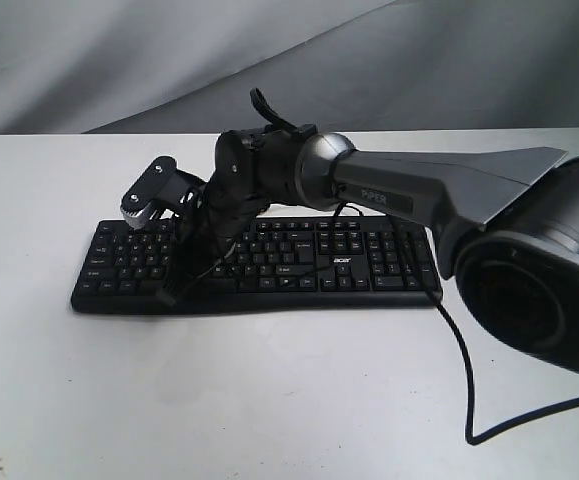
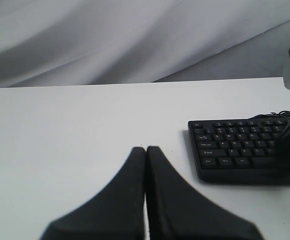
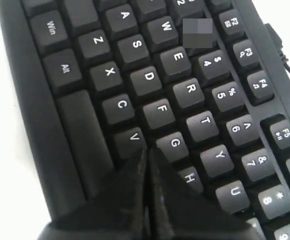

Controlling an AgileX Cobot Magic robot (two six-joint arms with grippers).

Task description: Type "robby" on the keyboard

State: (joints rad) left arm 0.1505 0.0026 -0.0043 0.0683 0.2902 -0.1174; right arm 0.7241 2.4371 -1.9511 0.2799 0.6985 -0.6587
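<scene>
Keyboard (image 1: 299, 262), long, flat and black with white legends, is laid on the white tabletop (image 1: 269, 400) directly beneath the right claw (image 3: 147, 151). That claw is pressed shut on nothing, its tips just beside the V key (image 3: 133, 136) and G key (image 3: 175, 143). The left claw (image 2: 146, 150) is likewise closed and empty, with the keyboard's end set off to its side.

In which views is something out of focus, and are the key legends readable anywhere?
Right wrist view: the legends on the keyboard are sharp, the right gripper near the lens is soft, and a grey mosaic patch covers part of the number row. Left wrist view: the left gripper is blurred. Exterior view: soft, even light, no strong glare.
</scene>
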